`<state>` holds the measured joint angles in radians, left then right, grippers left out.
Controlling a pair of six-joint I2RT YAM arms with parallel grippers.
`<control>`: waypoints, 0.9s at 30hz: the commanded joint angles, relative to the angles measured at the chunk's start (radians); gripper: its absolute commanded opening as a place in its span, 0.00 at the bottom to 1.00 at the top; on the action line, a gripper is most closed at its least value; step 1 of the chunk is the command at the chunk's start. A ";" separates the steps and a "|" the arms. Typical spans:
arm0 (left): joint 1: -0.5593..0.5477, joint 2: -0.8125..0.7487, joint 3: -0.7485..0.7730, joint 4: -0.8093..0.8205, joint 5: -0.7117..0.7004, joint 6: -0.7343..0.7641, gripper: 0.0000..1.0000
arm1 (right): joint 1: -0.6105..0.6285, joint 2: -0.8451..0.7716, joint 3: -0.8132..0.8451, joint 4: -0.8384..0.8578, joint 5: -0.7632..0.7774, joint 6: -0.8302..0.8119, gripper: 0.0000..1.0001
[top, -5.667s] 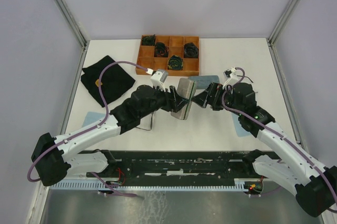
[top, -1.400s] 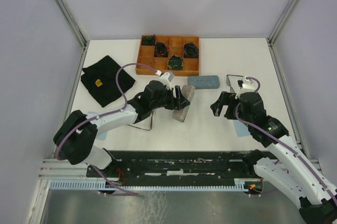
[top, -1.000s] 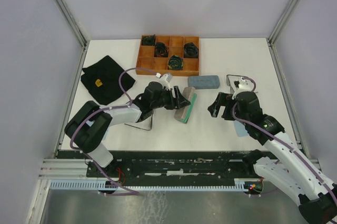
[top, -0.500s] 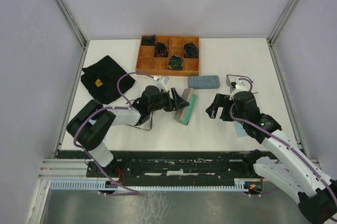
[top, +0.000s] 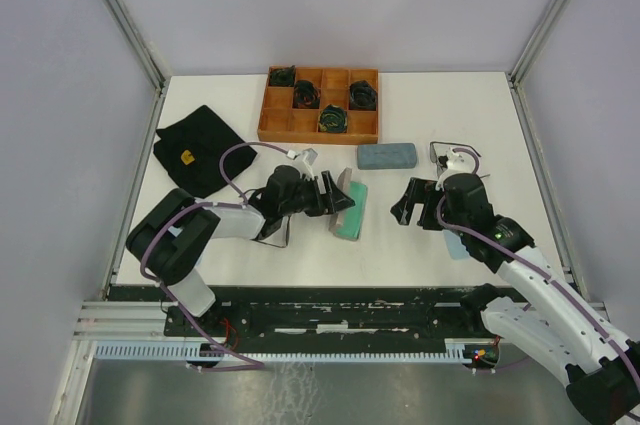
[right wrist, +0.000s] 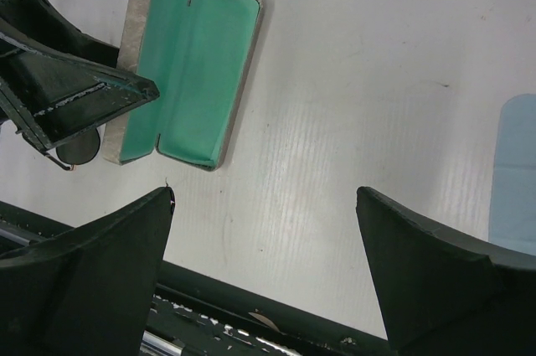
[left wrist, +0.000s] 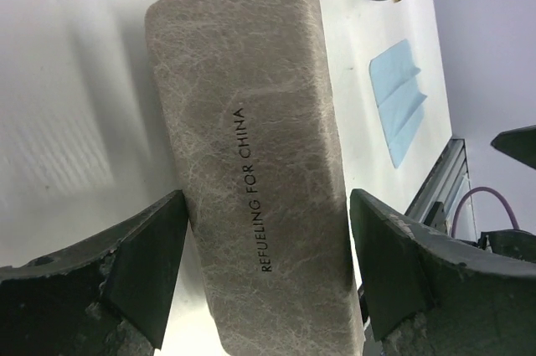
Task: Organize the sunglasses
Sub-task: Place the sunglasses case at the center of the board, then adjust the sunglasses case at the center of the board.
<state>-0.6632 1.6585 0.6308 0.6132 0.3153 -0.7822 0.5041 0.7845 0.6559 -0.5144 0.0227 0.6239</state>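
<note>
On the white surface (top: 390, 255) the grey case (top: 347, 210) lay open, green lining showing and lid tilted up, so I judged the step in hand to be readying it for a pair. My left claw (left wrist: 266, 205) straddled the lid, fingers apart and seemingly just clear of both sides. My right claw (right wrist: 264, 197) hung wide apart and empty near the case. One pair of sunglasses (top: 447, 153) sat beyond my right arm, near the blue case (top: 387, 155); the second pair (right wrist: 79, 148) lay under my left arm. Next, I reckoned, I had to back the left claw off and pinch a thin frame gently.
</note>
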 commanded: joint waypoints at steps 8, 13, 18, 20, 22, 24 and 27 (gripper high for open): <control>0.017 -0.051 -0.001 -0.066 -0.027 0.068 0.92 | 0.003 -0.005 0.017 0.011 0.026 -0.059 0.99; 0.025 -0.140 0.031 -0.210 -0.092 0.126 1.00 | 0.003 0.077 0.055 0.025 0.014 -0.173 0.99; 0.028 -0.264 0.078 -0.379 -0.190 0.184 1.00 | 0.002 0.239 0.138 0.067 -0.040 -0.313 0.99; 0.028 -0.326 0.093 -0.454 -0.227 0.201 1.00 | 0.002 0.312 0.177 0.091 -0.069 -0.367 0.99; 0.028 -0.403 0.102 -0.511 -0.271 0.215 1.00 | 0.002 0.400 0.230 0.103 -0.110 -0.435 0.98; 0.028 -0.481 0.114 -0.577 -0.303 0.233 0.99 | 0.001 0.503 0.320 0.084 -0.167 -0.510 0.97; 0.028 -0.596 0.133 -0.680 -0.357 0.262 0.95 | 0.001 0.652 0.419 0.069 -0.247 -0.578 0.91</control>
<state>-0.6407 1.1995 0.7048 0.0841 0.0681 -0.6060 0.5041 1.3128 0.9463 -0.4797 -0.1024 0.1974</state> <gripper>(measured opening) 0.972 0.938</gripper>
